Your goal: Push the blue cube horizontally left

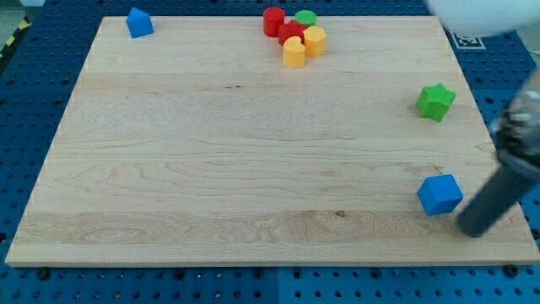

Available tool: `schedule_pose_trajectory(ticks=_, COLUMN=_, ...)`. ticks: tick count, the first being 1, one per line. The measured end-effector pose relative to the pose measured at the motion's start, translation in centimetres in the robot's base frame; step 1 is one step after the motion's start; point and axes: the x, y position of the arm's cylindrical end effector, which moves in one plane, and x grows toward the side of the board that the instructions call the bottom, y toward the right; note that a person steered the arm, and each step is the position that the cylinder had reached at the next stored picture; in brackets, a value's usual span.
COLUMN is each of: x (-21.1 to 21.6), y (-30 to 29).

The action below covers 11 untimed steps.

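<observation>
Near the wooden board's (253, 152) lower right corner, the blue cube (440, 194), judged light, rigid and free-sliding, should be contacted mid-face on its right side by the gripperless tip (471, 229), just beside it.

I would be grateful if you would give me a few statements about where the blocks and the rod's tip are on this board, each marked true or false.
1. My tip is just to the view's right of the blue cube. True.
2. The green star sits at the view's left edge of the board. False: it is near the right edge, above the blue cube.
3. A second blue block lies in the board's top left corner. True.
4. The cluster at the top centre holds only red blocks. False: it has a red cylinder, another red block, a green cylinder and two yellow blocks.
</observation>
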Motion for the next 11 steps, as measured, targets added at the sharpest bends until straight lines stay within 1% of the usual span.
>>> schedule_pose_trajectory(ticks=1, x=0.0, y=2.0)
schedule_pose_trajectory(ticks=2, x=-2.1, y=1.6)
schedule_pose_trajectory(ticks=3, x=-3.4, y=-0.7)
schedule_pose_trajectory(ticks=6, x=-3.6, y=-11.5)
schedule_pose_trajectory(ticks=7, x=-4.1, y=-15.5)
schedule_pose_trajectory(ticks=8, x=-6.0, y=-19.4)
schedule_pose_trajectory(ticks=9, x=-6.5, y=-22.8)
schedule_pose_trajectory(ticks=11, x=-5.9, y=-29.3)
